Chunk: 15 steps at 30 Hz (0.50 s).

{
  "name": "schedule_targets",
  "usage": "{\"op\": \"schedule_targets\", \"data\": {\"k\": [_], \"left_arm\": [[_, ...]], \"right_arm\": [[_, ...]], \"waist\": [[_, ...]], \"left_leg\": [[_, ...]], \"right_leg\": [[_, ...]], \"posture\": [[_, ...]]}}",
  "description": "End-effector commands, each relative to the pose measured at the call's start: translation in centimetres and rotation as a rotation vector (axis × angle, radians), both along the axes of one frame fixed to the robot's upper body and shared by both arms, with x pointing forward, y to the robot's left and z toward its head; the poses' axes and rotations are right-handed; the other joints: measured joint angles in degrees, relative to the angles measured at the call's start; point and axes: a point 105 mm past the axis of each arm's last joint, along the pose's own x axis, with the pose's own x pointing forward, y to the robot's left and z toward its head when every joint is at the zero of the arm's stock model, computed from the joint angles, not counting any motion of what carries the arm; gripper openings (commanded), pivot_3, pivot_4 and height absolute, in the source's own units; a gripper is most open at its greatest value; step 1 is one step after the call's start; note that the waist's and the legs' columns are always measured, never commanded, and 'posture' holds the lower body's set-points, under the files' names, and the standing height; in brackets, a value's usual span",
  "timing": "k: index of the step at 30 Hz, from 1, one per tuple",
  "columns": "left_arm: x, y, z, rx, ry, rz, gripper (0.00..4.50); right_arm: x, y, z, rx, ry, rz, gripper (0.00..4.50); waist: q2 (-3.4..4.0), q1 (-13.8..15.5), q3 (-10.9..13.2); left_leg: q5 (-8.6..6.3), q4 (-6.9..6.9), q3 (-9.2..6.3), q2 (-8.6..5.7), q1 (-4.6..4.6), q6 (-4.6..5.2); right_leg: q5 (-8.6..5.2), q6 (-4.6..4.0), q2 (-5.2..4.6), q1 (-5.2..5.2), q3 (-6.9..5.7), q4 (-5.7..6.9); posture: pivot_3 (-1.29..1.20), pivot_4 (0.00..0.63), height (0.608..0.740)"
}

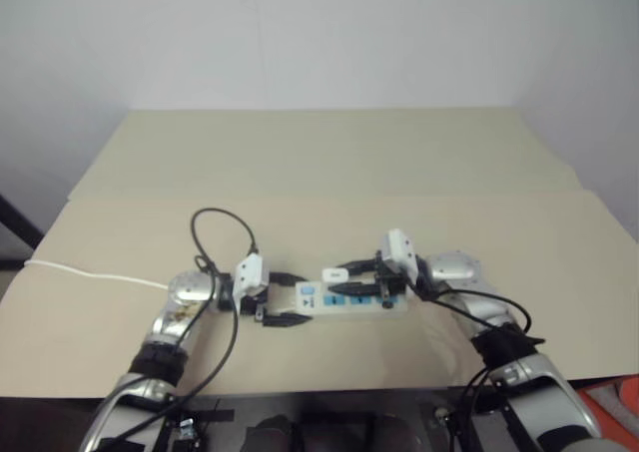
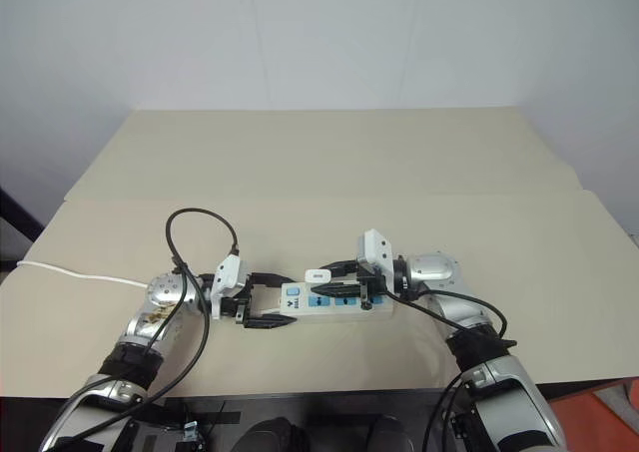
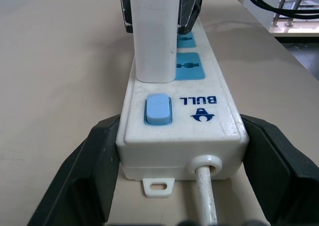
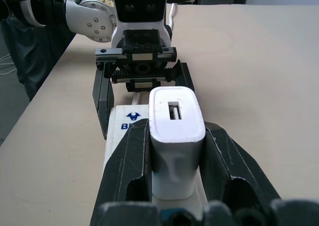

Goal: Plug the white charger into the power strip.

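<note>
Your left arm reached in from seven o'clock, its wrist bent so the left gripper (image 1: 283,297) pointed toward three o'clock, nearly level. Its two black fingers (image 3: 82,173) were clamped on the power strip (image 3: 182,131). Your right arm came in from five o'clock, and the right gripper (image 4: 175,158) pointed toward nine o'clock, closed around the white charger (image 4: 175,123).

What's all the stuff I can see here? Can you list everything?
Table: one, beige, under everything.
Power strip: one, white with blue sockets and blue switch, lying near the table's front edge.
White charger: one, white, standing upright on the strip.
Cord: one, thin, white, running off the table's left edge.
Wall: white, behind the table.
Left pincer: black fingers clamped on the strip's switch end.
Right pincer: black fingers gripping the charger.
</note>
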Motion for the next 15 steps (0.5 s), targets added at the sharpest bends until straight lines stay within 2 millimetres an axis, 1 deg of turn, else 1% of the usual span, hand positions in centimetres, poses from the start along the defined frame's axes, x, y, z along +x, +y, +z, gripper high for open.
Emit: {"op": "schedule_targets", "data": {"k": [1, 8, 10, 12, 15], "left_arm": [[-1.07, -0.59, 0.74, -0.01, -0.056, -0.088, 3.25], [-1.07, -0.63, 0.89, -0.018, -0.043, -0.085, 3.25], [-1.11, -0.63, 0.91, -0.02, -0.044, -0.087, 3.25], [-0.99, -0.67, 0.92, -0.023, -0.054, -0.074, 3.25], [-0.91, -0.71, 0.93, -0.023, -0.055, -0.069, 3.25]], "right_arm": [[1.29, -4.02, -4.01, -0.185, 0.116, -0.192, 1.1], [1.35, -4.07, -3.76, -0.167, 0.1, -0.198, 1.1], [1.3, -4.07, -3.67, -0.162, 0.1, -0.196, 1.82], [1.22, -3.99, -3.51, -0.152, 0.1, -0.191, 2.43], [1.19, -3.86, -3.11, -0.125, 0.077, -0.19, 3.55]], "waist": [[0.0, 0.0, 0.0], [0.0, 0.0, 0.0], [0.0, 0.1, 0.0], [-0.11, 0.2, 0.0], [-0.24, 0.2, 0.0]], "left_leg": [[0.0, 0.0, 0.0, 0.0, 0.0, 0.0], [0.0, -0.02, 0.0, 0.0, 0.0, 0.0], [0.0, -0.02, 0.0, 0.0, 0.0, 0.0], [-0.01, -0.03, 0.0, -0.01, -0.03, 0.01], [-0.03, -0.09, 0.0, 0.01, -0.03, 0.01]], "right_leg": [[0.0, 0.0, 0.0, 0.0, 0.0, 0.0], [0.0, 0.0, 0.0, 0.0, 0.0, -0.01], [0.0, 0.0, 0.0, 0.0, 0.0, -0.01], [0.0, 0.0, -0.02, -0.03, -0.02, -0.03], [0.0, 0.0, -0.01, -0.03, -0.03, -0.05]], "posture": [[0.0, 0.15, 0.74], [0.0, 0.15, 0.74], [0.0, 0.15, 0.74], [0.0, 0.15, 0.74], [0.0, 0.15, 0.74]]}}
